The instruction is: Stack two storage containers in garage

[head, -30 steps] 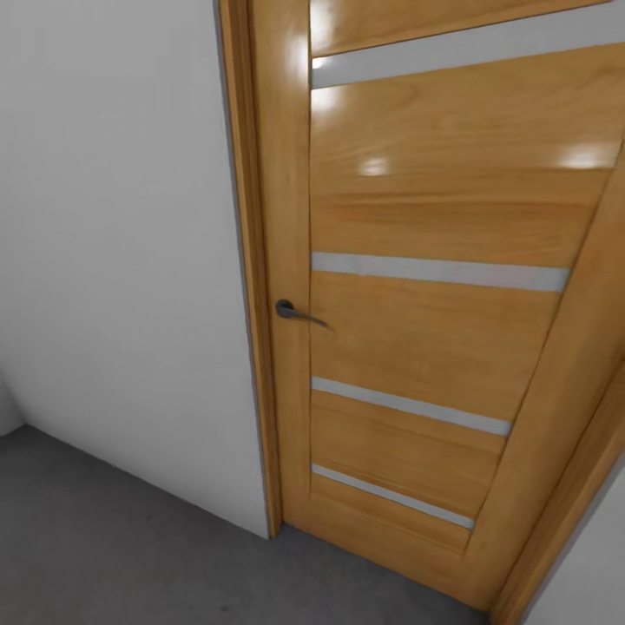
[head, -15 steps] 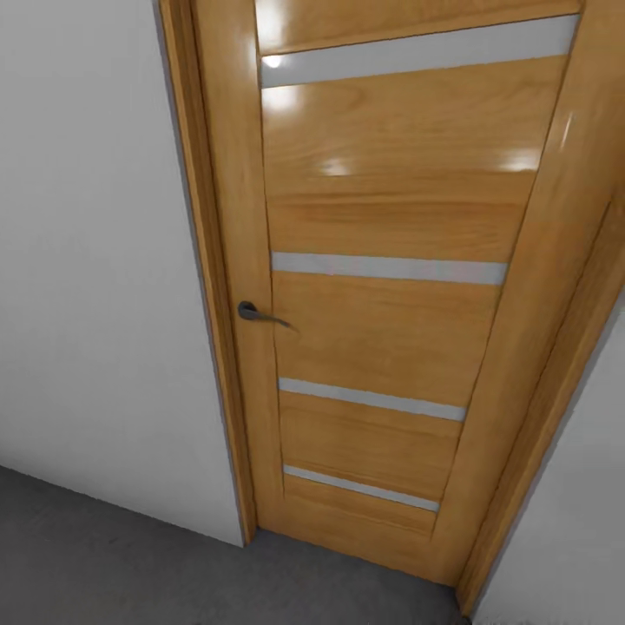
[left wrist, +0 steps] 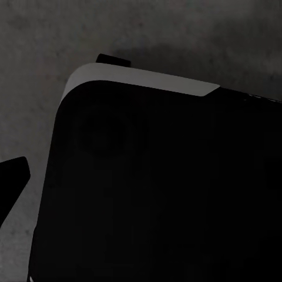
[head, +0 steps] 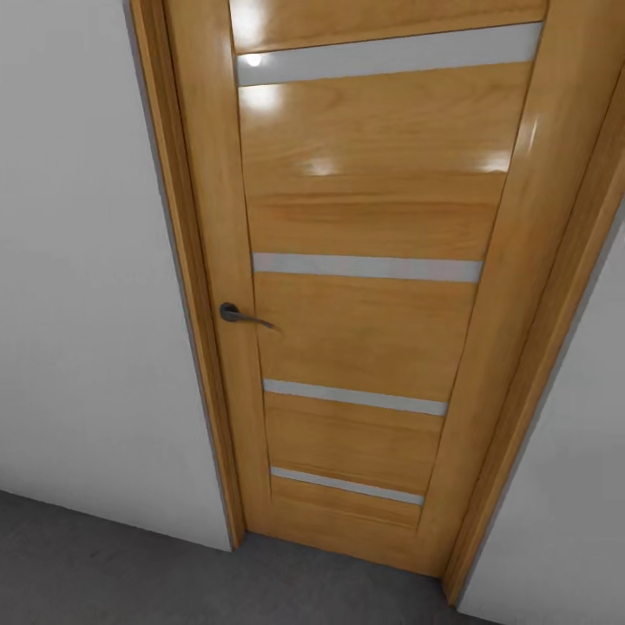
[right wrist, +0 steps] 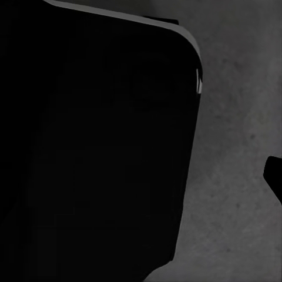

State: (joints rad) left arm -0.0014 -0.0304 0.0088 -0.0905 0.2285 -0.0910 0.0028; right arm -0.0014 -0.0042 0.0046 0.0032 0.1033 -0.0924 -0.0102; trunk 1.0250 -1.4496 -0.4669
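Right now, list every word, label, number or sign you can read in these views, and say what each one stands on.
None can be read.
The wooden door carries no lettering, just pale horizontal strips and a dark lever handle.
The white wall beside it is blank.
Both wrist views show a dark rounded body over the grey floor, with no markings.

The head camera looks forward and down from close range at a closed wooden door (head: 365, 286) with a lever handle (head: 236, 314), set in a pale wall (head: 87, 304), with a strip of grey floor (head: 104, 564) at its foot. Both wrist cameras point down at mottled dark grey floor (left wrist: 176, 35) (right wrist: 241, 147). Each sits very near a black rounded body (left wrist: 158, 188) (right wrist: 94, 147), probably the robot's own base. The views share the floor.
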